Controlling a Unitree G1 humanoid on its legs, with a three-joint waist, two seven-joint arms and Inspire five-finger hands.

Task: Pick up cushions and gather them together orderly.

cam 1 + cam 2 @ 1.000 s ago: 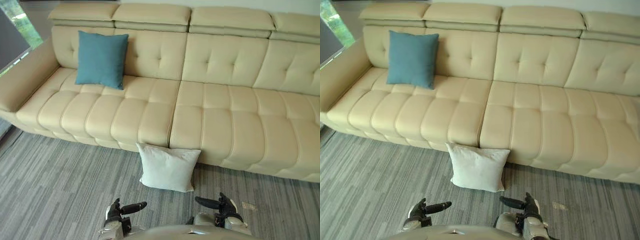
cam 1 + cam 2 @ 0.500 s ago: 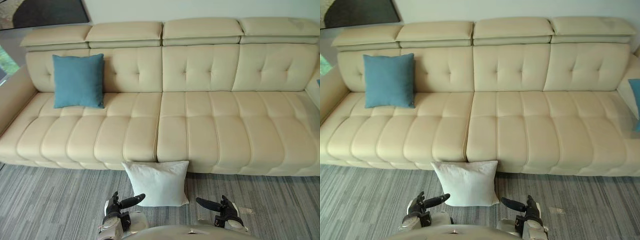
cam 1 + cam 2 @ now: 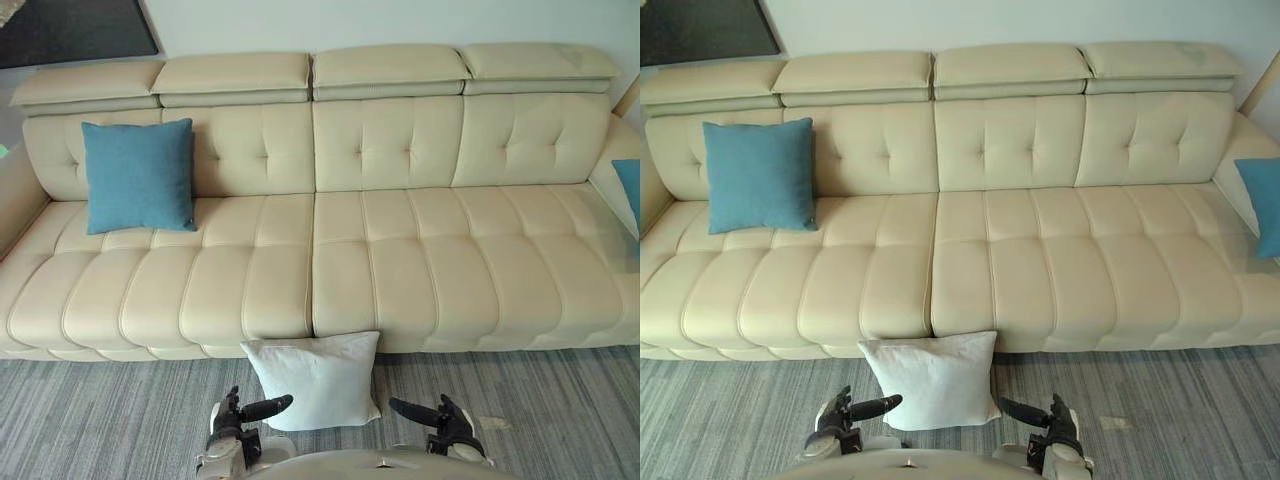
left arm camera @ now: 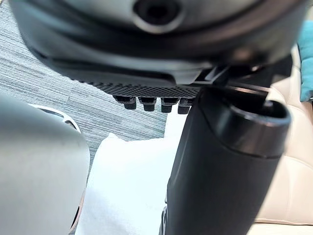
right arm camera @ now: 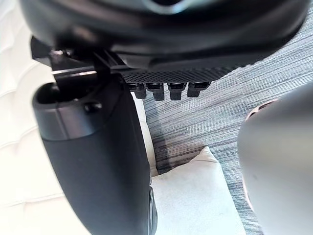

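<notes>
A white cushion (image 3: 315, 380) stands on the carpet, leaning against the front of the cream sofa (image 3: 400, 270) near its middle. A blue cushion (image 3: 138, 176) leans upright on the sofa's backrest at the far left. The edge of a second blue cushion (image 3: 1262, 205) shows at the sofa's far right end. My left hand (image 3: 230, 425) and right hand (image 3: 450, 430) hang low and open, just short of the white cushion, one to each side, thumbs pointing inward. Neither touches it. The white cushion (image 4: 127, 186) lies past my left thumb, and its corner (image 5: 190, 196) past my right.
Grey striped carpet (image 3: 100, 420) runs along the sofa's front. The sofa's seat between the two blue cushions is bare. A dark panel (image 3: 70, 30) hangs on the wall at the upper left.
The whole picture has shifted: the camera swung right and squared up to the sofa, bringing the far-right blue cushion into view. The cushions have not moved, but both hands have shifted.
</notes>
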